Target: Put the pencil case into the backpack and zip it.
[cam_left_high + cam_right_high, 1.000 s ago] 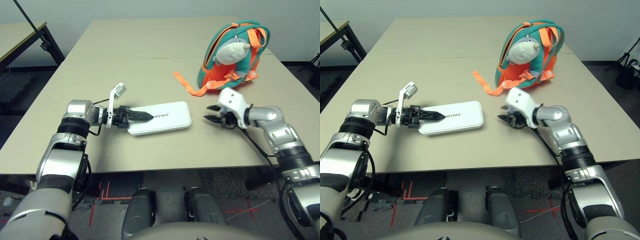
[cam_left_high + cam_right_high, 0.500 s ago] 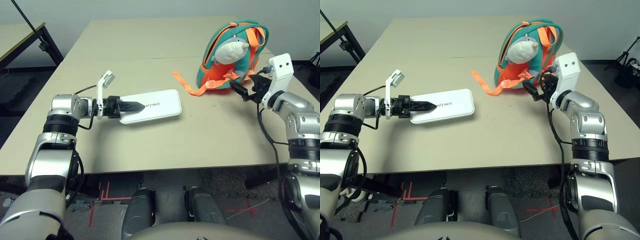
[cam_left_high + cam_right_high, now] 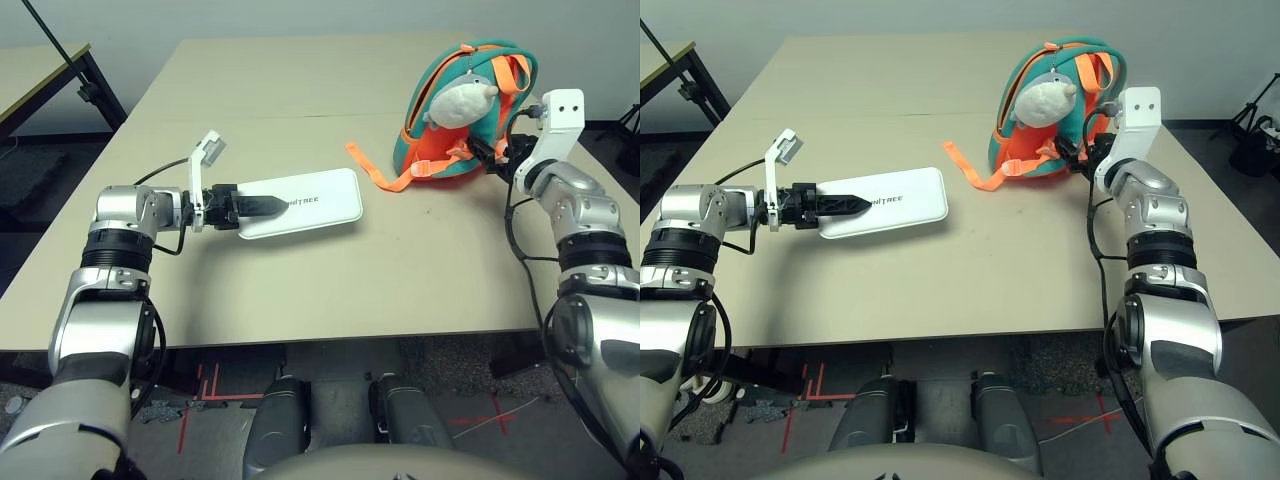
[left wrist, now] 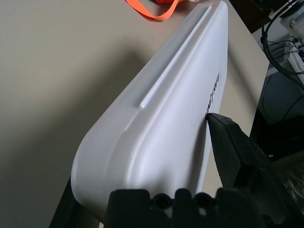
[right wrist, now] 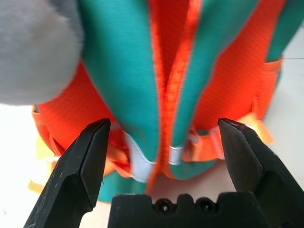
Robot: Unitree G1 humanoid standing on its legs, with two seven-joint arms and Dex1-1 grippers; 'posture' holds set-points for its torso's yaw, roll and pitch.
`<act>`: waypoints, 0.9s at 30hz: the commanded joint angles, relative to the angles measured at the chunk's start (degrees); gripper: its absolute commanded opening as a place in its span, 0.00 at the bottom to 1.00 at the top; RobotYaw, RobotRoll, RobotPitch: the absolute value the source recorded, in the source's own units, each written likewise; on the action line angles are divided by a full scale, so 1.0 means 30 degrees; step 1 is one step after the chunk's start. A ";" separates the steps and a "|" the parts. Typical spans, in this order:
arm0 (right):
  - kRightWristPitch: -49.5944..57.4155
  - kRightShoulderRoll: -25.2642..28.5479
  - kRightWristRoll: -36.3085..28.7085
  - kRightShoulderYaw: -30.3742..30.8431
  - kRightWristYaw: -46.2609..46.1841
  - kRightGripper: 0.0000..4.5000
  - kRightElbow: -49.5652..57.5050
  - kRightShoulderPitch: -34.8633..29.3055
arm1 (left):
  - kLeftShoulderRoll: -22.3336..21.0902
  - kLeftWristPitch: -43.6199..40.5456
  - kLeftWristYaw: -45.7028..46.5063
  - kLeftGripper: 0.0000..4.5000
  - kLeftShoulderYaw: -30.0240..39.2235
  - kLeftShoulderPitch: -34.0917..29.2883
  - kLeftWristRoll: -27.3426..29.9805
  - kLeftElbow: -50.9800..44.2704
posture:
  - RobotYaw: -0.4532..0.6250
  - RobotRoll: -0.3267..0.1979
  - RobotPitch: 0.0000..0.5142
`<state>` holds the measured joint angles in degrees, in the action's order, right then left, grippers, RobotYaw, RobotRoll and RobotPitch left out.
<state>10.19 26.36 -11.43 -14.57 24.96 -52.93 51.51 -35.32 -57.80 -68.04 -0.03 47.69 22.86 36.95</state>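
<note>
The pencil case (image 3: 302, 203), clamped at one end by the left gripper (image 3: 262, 207), is held near the middle of the table (image 3: 330, 290), well apart from the backpack (image 3: 470, 110) standing upright toward the far right edge. The case looks ready to go in, so next the bag needs opening. The right gripper (image 5: 164, 156) reaches level at the backpack's side, jaws wide and holding nothing.

Beige table (image 3: 300, 290) w/ backpack (image 3: 452, 150) standing on far right.
</note>
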 commanded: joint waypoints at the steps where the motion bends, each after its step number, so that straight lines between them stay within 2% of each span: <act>1: -0.0961 -0.0185 -0.0246 -0.0365 -0.0080 0.92 -0.1193 0.0484 | -0.0247 0.0172 0.0227 0.70 0.0623 -0.0232 0.0323 -0.0218 | 0.36 0.62 0.02; 3: -0.1278 -0.0234 -0.0392 -0.0410 0.0063 0.79 -0.1432 0.0575 | -0.0337 0.0130 0.0233 0.70 0.0726 -0.0357 0.0321 -0.0340 | 0.36 0.62 0.02; 10: -0.1922 -0.0265 -0.0533 -0.0552 0.0204 0.22 -0.2097 0.0809 | -0.0438 -0.0024 0.0511 0.70 0.1166 -0.0502 0.0557 -0.0481 | 0.37 0.62 0.02; 12: -0.2064 -0.0319 -0.0528 -0.0545 0.0321 0.09 -0.2160 0.0860 | -0.0441 -0.0015 0.0573 0.70 0.1208 -0.0528 0.0567 -0.0491 | 0.37 0.62 0.02; 14: -0.2166 -0.0385 -0.0563 -0.0565 0.0488 0.05 -0.2175 0.0887 | -0.0435 -0.0009 0.0665 0.70 0.1267 -0.0505 0.0580 -0.0448 | 0.37 0.62 0.02; 21: -0.2203 -0.0616 -0.0814 -0.0664 0.1242 0.05 -0.1716 0.0867 | -0.0485 0.0191 0.0807 0.70 0.1328 -0.0373 0.0583 -0.0208 | 0.37 0.62 0.01; 27: -0.1002 -0.0776 -0.2003 -0.0530 0.3945 0.05 0.1670 0.0089 | -0.0677 0.0570 0.0947 0.70 0.1595 -0.0120 0.0377 0.0478 | 0.36 0.62 0.02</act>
<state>5.79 24.62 -15.02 -16.41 33.22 -52.94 52.29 -36.55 -57.11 -65.33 3.46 46.43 23.53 37.29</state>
